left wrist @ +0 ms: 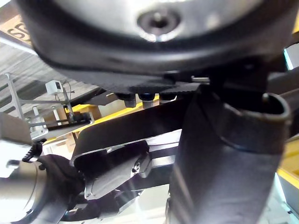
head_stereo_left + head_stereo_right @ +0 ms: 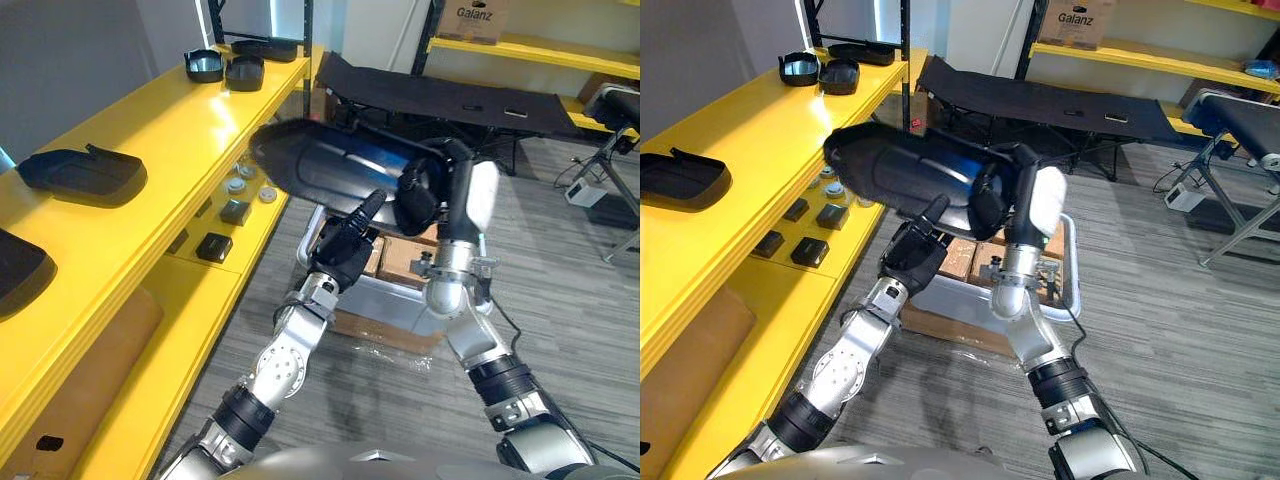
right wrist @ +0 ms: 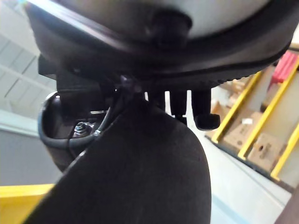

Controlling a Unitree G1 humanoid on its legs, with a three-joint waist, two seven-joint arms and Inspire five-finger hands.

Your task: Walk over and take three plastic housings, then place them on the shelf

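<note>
A large glossy black plastic housing hangs in the air between my two hands, just right of the yellow shelf. My right hand is curled on the housing's right end. From below, my left hand reaches open to its lower edge, a finger up in front of its near face. The same housing shows in the right eye view, with the left hand under it. Two more black housings lie on the shelf's top board.
Smaller black housings sit at the shelf's far end. Small black parts lie on the lower board. A grey bin with cardboard boxes stands on the floor under the hands. A black cot stands behind.
</note>
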